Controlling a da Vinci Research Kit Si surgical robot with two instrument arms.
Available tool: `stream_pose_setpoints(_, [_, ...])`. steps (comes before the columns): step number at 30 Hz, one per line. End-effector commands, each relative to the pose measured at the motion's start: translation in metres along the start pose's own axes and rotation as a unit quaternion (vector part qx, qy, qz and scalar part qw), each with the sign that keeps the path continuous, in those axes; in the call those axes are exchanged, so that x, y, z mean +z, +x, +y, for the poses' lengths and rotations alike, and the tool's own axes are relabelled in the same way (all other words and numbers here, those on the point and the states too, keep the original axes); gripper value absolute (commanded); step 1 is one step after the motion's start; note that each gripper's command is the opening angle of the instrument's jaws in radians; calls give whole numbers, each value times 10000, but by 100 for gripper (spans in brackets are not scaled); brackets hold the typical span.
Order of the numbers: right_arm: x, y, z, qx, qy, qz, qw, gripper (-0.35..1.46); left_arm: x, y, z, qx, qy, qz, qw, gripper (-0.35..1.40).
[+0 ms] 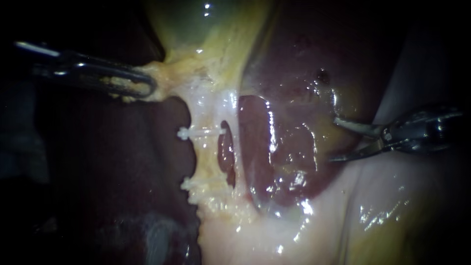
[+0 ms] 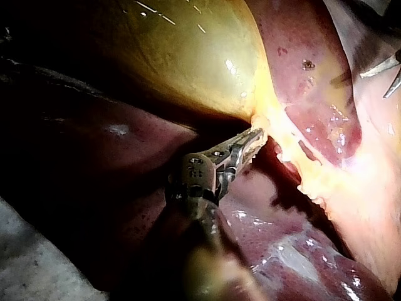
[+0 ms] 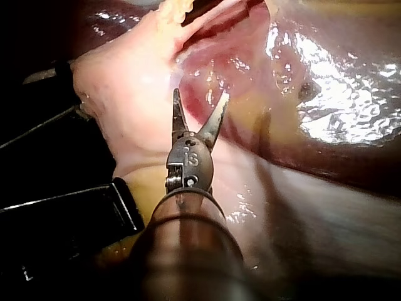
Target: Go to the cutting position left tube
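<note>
Well ahead of our right tool [image 1: 333,140], the left tube [image 1: 203,157] lies uncut.
Blades spread, we should aim between its clips [image 1: 196,131]; our left tool [image 1: 147,87] pinches yellow tissue [image 1: 167,78] taut.

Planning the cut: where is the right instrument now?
The right instrument comes in from the endoscope view's right, open at the liver's edge, well right of the clipped tube.

Right instrument [image 1: 334,139] shaft cut off at edge.
</note>
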Motion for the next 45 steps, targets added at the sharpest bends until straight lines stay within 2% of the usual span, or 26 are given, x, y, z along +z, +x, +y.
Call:
stream_pose_setpoints(1, [0,0,0,1,17,2,10000,143,0,-1,1,13,4,4,10000,-35])
stream_pose_setpoints(6, [2,2,-2,4,220,22,9998,143,0,-1,1,14,6,4,10000,-35])
stream_pose_setpoints(8, [7,5,-8,0,544,54,9985,143,0,-1,1,14,6,4,10000,-35])
stream_pose_setpoints(9, [10,7,-10,-10,609,62,9981,143,0,-2,1,14,6,5,10000,-35])
stream_pose_setpoints(13, [25,17,-23,-83,738,83,9972,143,1,-2,1,14,9,6,10000,-35])
stream_pose_setpoints(15, [35,22,-29,-130,908,102,9957,143,1,-2,1,15,10,6,10000,-35])
stream_pose_setpoints(29, [98,45,-51,-442,1438,148,9885,143,2,-3,2,15,18,9,10000,-35])
stream_pose_setpoints(37, [135,49,-56,-441,1730,117,9839,143,4,-4,4,15,32,15,10000,-35])
stream_pose_setpoints(45, [165,44,-60,-394,1891,70,9811,141,7,-4,6,12,41,20,10000,-35])
